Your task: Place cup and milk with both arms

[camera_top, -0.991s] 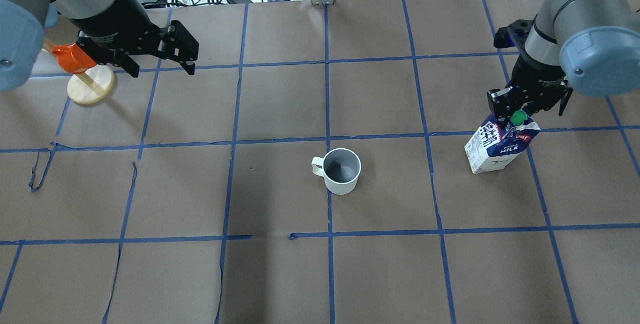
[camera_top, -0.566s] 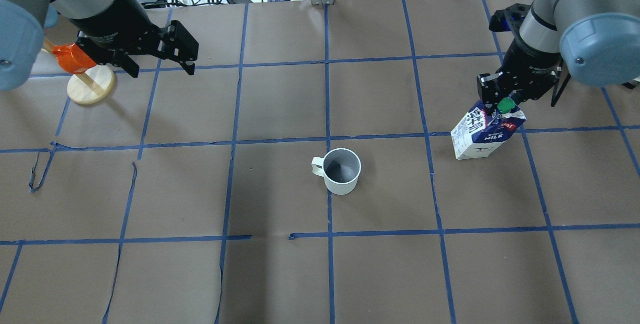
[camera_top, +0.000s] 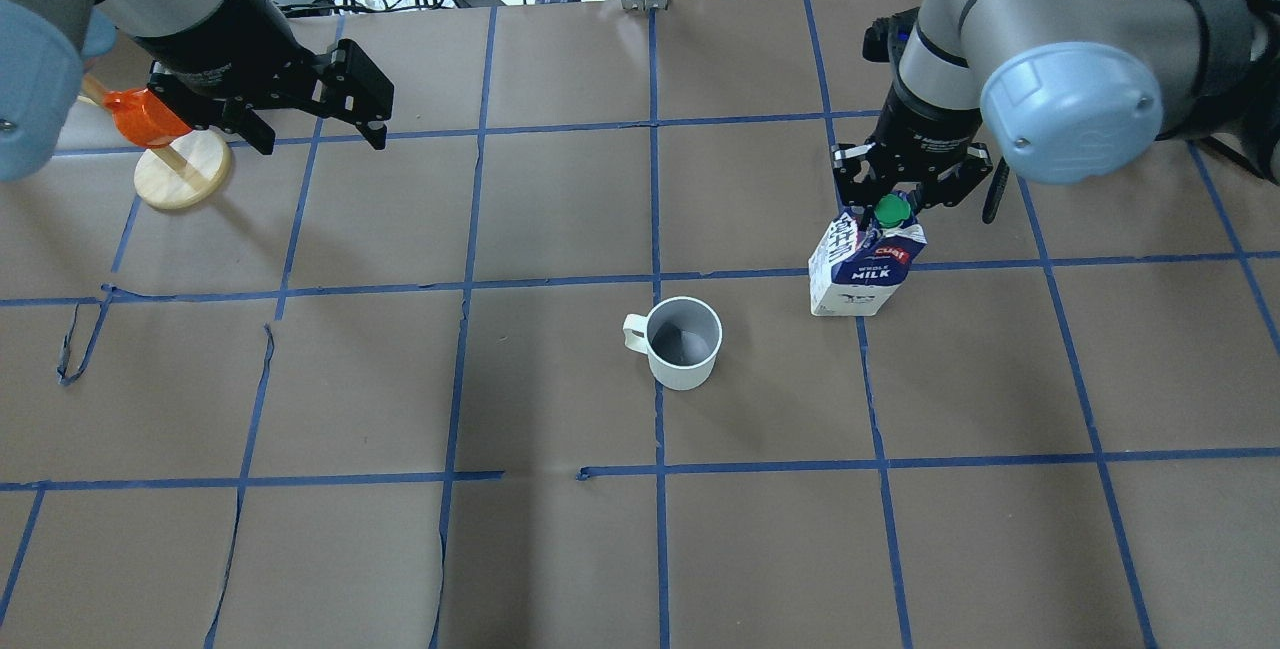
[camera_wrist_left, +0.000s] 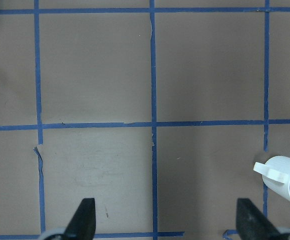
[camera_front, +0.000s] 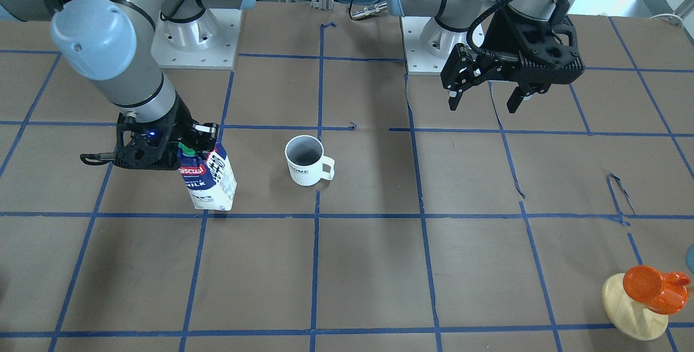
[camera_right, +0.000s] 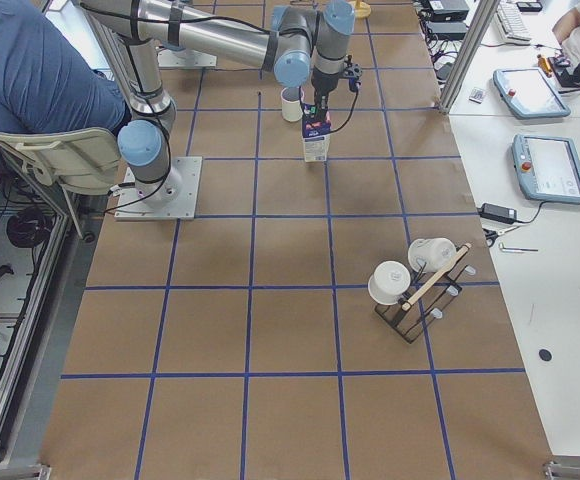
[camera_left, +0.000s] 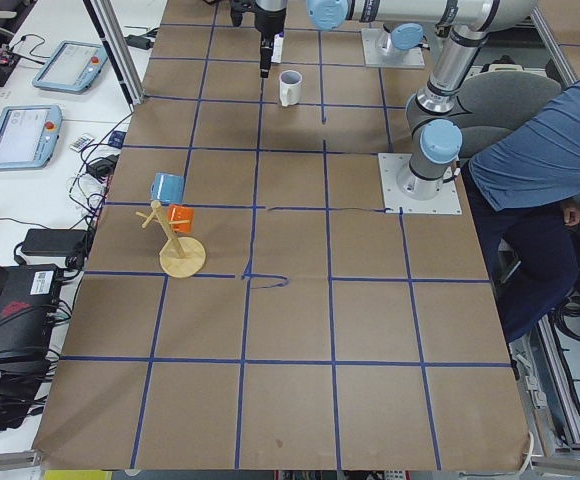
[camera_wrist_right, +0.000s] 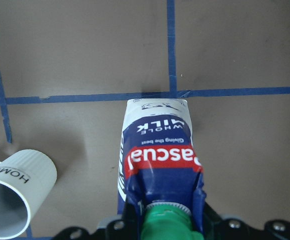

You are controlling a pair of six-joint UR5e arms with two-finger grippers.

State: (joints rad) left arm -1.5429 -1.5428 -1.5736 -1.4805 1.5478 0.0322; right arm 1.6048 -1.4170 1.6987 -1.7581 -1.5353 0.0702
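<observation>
The dark-blue and white gable-top milk carton (camera_top: 858,274) has moved from the right part of the overhead view to just right of centre. It is now near the white ribbed ceramic mug (camera_top: 683,341) but apart from it, so delivery looks nearly done. The right gripper (camera_top: 888,209) is clamped on the carton's gabled top, wrist pointing down. I cannot tell whether the base touches the brown paper table cover (camera_top: 560,549). The left gripper (camera_top: 325,141) hangs unmoved at upper left, fingers wide apart and empty.

My table (camera_top: 560,379) is brown with blue tape lines (camera_top: 654,209); the cup (camera_top: 684,342) stands near the middle; a wooden stand (camera_top: 185,179) sits far off.
</observation>
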